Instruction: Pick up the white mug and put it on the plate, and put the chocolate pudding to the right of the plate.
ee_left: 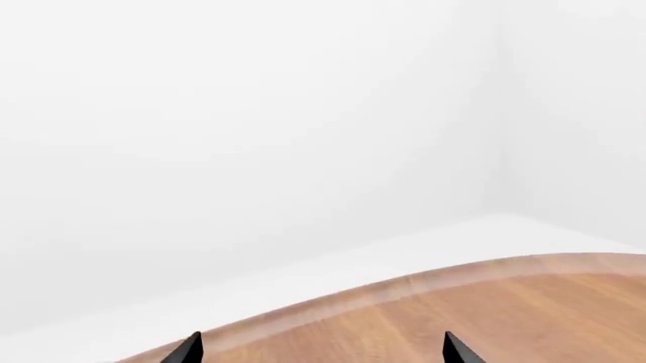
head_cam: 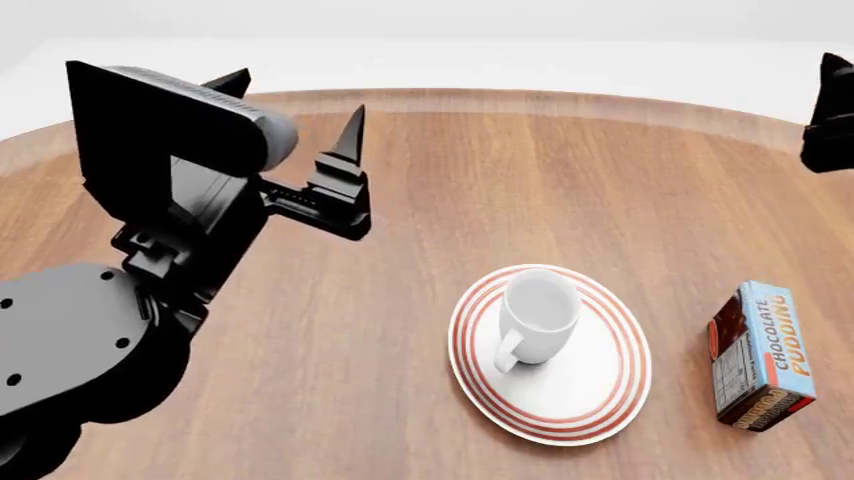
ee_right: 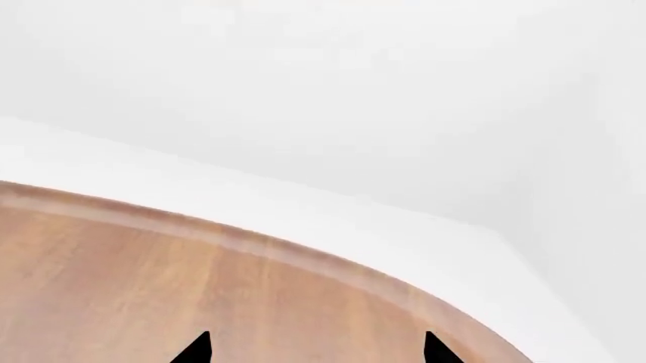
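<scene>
The white mug (head_cam: 537, 318) stands upright on the plate (head_cam: 607, 385), and the chocolate pudding (head_cam: 761, 355) lies just right of it. Both grippers' fingers (head_cam: 350, 135) are spread and empty. I judge it best to keep both arms high and touch nothing.

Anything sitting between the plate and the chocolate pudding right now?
No. In the head view only bare wood table separates the plate from the chocolate pudding.

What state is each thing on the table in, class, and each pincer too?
white mug: upright, empty, standing on the plate.
plate: flat on the table, holding the mug.
chocolate pudding: on the table, right of the plate, apart from it.
left pincer: open, empty.
right pincer: open, empty.
</scene>
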{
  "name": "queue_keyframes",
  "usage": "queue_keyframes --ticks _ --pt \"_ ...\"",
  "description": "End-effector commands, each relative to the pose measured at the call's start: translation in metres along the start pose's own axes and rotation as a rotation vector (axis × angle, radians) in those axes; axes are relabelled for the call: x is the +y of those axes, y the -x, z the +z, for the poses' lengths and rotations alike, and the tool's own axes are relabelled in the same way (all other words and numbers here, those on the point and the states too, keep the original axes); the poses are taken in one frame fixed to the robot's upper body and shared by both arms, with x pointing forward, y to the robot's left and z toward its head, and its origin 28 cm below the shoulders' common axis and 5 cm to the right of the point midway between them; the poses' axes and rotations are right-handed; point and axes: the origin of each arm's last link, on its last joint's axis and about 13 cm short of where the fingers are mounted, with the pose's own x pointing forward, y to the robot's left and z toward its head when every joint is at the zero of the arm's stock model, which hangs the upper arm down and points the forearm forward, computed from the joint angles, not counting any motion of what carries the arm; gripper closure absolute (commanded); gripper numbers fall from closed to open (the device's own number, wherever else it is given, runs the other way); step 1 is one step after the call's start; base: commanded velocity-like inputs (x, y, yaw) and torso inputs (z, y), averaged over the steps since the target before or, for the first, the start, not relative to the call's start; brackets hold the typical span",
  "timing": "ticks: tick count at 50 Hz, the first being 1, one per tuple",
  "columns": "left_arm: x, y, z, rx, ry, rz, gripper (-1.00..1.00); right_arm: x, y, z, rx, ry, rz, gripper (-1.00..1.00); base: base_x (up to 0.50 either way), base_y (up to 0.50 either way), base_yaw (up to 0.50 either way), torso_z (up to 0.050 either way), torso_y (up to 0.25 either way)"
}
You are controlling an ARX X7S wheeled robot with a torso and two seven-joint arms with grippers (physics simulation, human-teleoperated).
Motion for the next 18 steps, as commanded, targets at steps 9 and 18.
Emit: queue_keyframes --ticks 9,18 --pt "0.007 0.018 0.013 -0.064 -0.026 0.079 -1.0 0.036 0.038 -0.007 -0.229 -0.105 0.011 -1.0 0.0 0.0 0.0 0.0 0.0" --pt "0.016 0.026 0.015 -0.086 -0.024 0.154 -1.0 0.048 0.041 -0.013 -0.243 -0.099 0.04 -1.0 0.0 0.0 0.0 0.0 0.0"
